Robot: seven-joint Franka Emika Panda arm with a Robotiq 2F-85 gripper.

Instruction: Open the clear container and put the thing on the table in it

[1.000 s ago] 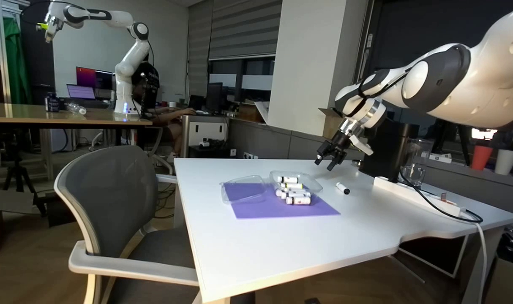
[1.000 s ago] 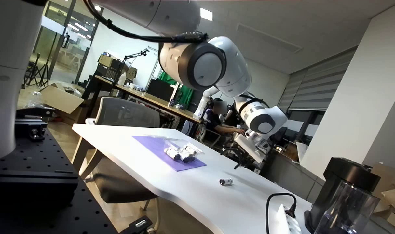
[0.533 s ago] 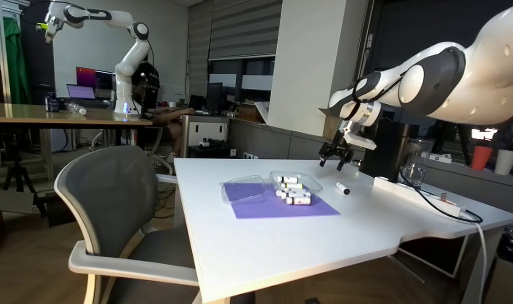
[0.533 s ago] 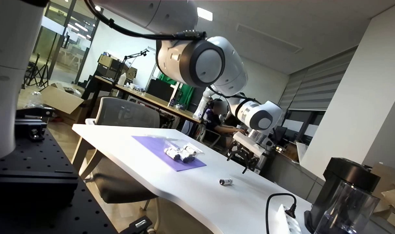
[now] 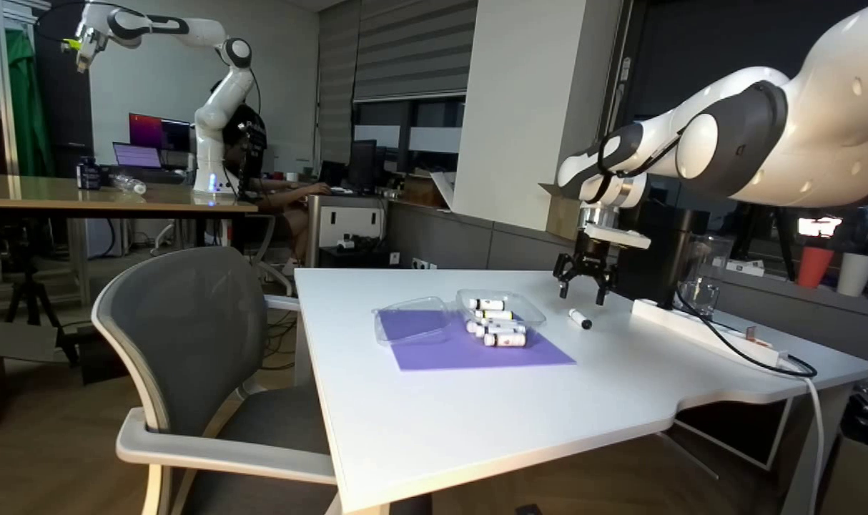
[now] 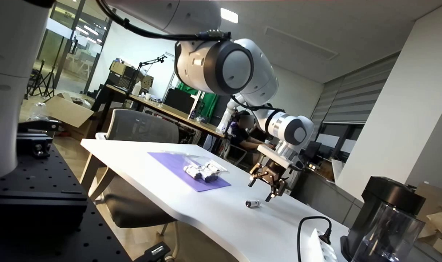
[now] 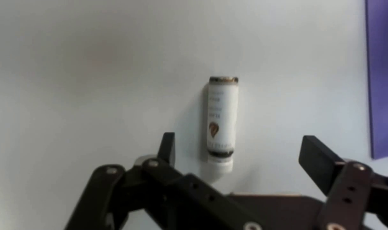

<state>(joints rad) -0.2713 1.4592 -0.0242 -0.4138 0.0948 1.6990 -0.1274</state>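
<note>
My gripper (image 7: pixel 238 153) hangs over the white table (image 5: pixel 548 415), its two fingers parted wide, nothing in their grip. Below and a little ahead, a lone white vial (image 7: pixel 222 118) lies on its side on the tabletop, apart from the fingers. In the wrist view its white end shows between them and its body runs straight out from me, long axis close to square with the line the fingers close along. It sits off centre, nearer the finger away from the purple mat (image 7: pixel 385 80); a clean pick, I judge, calls for a shift forward and that way before the descent. Farther off, at the mat's edge, the clear container (image 5: pixel 528 307) stands open with similar vials (image 5: pixel 505 340) inside, a clear lid-like piece (image 5: pixel 414 322) beside it, so the opening step looks done.
</note>
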